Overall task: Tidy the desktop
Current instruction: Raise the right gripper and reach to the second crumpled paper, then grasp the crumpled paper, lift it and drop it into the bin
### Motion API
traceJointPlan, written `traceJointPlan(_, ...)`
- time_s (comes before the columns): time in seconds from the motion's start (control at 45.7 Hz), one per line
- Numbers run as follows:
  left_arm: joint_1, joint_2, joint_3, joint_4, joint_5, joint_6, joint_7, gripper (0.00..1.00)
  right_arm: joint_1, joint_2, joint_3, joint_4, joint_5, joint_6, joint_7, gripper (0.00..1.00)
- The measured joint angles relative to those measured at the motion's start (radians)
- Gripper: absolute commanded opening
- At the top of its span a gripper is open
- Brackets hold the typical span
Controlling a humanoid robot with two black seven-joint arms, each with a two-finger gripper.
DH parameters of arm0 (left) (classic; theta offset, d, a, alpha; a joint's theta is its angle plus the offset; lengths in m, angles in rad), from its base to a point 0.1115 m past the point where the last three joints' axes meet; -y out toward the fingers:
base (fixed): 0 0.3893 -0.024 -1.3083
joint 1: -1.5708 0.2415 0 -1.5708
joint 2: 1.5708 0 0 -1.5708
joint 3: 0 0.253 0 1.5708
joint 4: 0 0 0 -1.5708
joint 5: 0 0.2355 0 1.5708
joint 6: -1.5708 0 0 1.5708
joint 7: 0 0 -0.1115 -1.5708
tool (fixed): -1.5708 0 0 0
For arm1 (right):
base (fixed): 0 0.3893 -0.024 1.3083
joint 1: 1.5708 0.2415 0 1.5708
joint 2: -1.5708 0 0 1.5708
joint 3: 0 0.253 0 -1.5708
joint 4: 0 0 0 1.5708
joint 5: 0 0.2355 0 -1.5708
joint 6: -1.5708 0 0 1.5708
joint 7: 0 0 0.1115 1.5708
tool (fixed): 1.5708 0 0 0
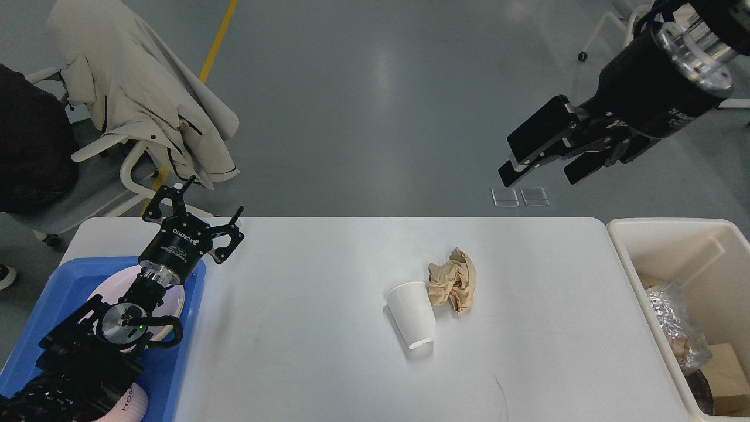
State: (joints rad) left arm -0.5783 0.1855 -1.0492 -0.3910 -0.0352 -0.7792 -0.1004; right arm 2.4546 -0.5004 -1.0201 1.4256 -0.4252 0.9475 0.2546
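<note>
The white desktop (304, 351) fills the lower view. A white paper cup (412, 313) lies on its side near the middle, touching a crumpled brown paper ball (452, 278) at its right. My left gripper (193, 211) is open and empty above the desktop's back left corner. My right gripper (539, 167) is open and empty, raised high above the back right of the desktop, its fingers pointing left and down.
A blue tray (181, 351) with a white plate (176, 296) sits at the left under my left arm. A cream bin (633, 234) holding foil and cardboard rubbish stands at the right. Chairs stand beyond the desktop, one with a beige jacket (135, 88).
</note>
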Motion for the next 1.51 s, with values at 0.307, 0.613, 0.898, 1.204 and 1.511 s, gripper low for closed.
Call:
traceJointPlan(0.307,0.0,-0.001,0.0,0.0,0.0,0.0,0.0,1.0,-0.716,0.293,-0.013,-0.355,0.16,-0.642,-0.11,1.0)
traceJointPlan(0.613,0.0,-0.001,0.002,0.0,0.0,0.0,0.001,1.0,-1.09,0.442,0.119,-0.621,0.298,-0.801,-0.2,1.0)
traceJointPlan(0.898,0.0,-0.001,0.002,0.0,0.0,0.001,0.001,1.0,-1.209,0.444,0.133,-0.706,0.28,-0.877,-0.199,1.0)
traceJointPlan(1.204,0.0,-0.001,0.002,0.0,0.0,0.001,0.0,1.0,-1.244,0.451,0.185,-0.705,0.273,-0.887,-0.199,1.0)
traceJointPlan(1.511,0.0,-0.001,0.002,0.0,0.0,0.001,0.0,1.0,-1.306,0.464,0.202,-0.722,0.267,-0.94,-0.201,0.34)
